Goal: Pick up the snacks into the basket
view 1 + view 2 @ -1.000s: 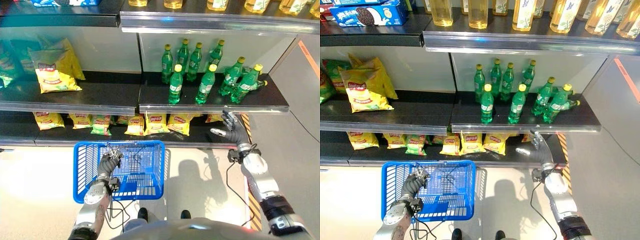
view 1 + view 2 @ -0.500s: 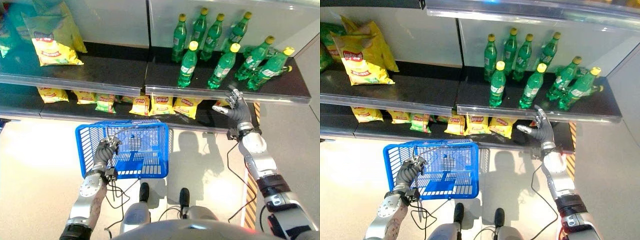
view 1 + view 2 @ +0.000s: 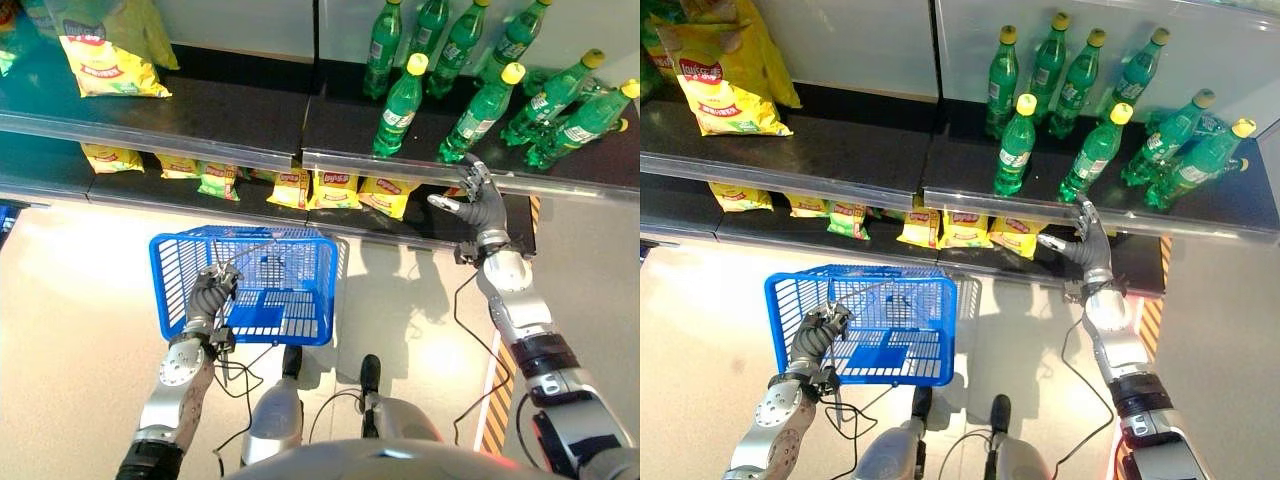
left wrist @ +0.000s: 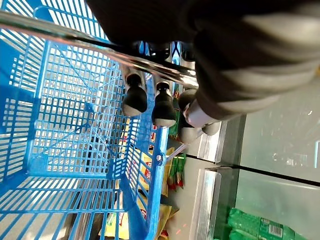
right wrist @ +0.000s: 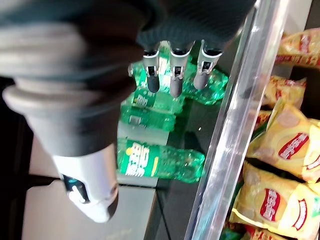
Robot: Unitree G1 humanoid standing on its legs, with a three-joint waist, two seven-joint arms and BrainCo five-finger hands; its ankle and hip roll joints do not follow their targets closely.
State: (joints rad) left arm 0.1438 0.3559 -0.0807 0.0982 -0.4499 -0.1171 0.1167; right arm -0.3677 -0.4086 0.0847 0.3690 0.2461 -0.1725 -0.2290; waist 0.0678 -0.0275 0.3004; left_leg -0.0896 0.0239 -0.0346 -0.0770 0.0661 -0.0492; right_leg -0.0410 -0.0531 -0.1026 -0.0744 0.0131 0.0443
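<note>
Your left hand [image 3: 208, 297] has its fingers curled round the blue basket's [image 3: 170, 290] wire handle, carrying it below the yellow snack packets [image 3: 335, 189]. Your right hand [image 3: 484, 208], fingers spread, reaches toward the green bottles' shelf.

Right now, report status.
Left hand shut on basket handle. Right hand open at shelf edge. Snacks on lower shelf, none in the basket.

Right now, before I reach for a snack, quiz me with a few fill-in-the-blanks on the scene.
1. The left hand is curled round the metal handle of the ___ plastic basket.
2. The right hand is ___, holding nothing.
3. The small yellow snack bags lie one shelf ___ the green bottles.

Missing: blue; open; below
</note>
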